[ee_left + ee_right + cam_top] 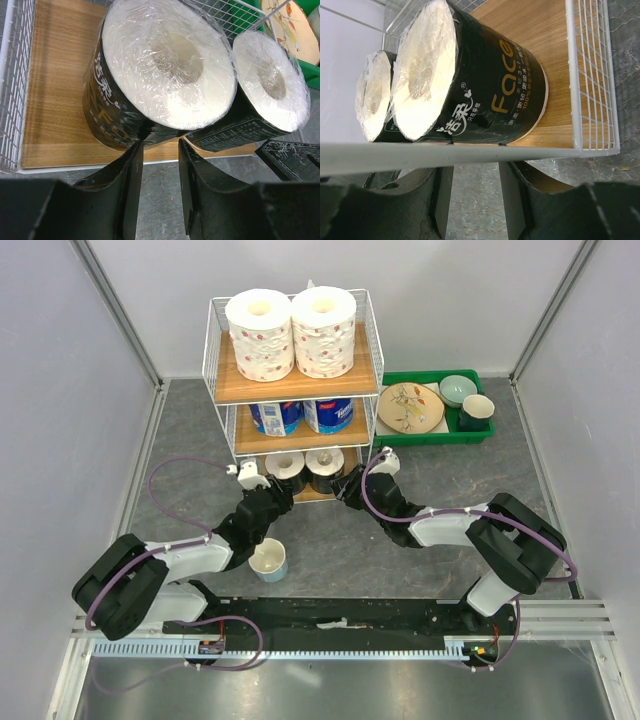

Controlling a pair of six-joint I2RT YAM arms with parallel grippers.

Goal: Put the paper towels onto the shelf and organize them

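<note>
The shelf [300, 388] holds all the paper towels I see. Two large speckled rolls [260, 335] [323, 332] stand on its top board, two blue-wrapped rolls [277, 417] [328, 414] on the middle one, and two dark-wrapped rolls [285, 464] [324, 462] on the bottom one. My left gripper [272, 488] [159, 145] is open at the bottom tier's front edge, tips against the left dark roll [165, 75], nothing between them. My right gripper [352, 488] [475, 146] is open just outside the shelf's wire rim, beside the right dark roll [485, 85].
A green tray [440, 435] right of the shelf carries a plate [412, 407], a bowl [457, 390] and a mug [477, 410]. A pale cup [268, 560] stands on the grey table between the arms. White walls close in both sides.
</note>
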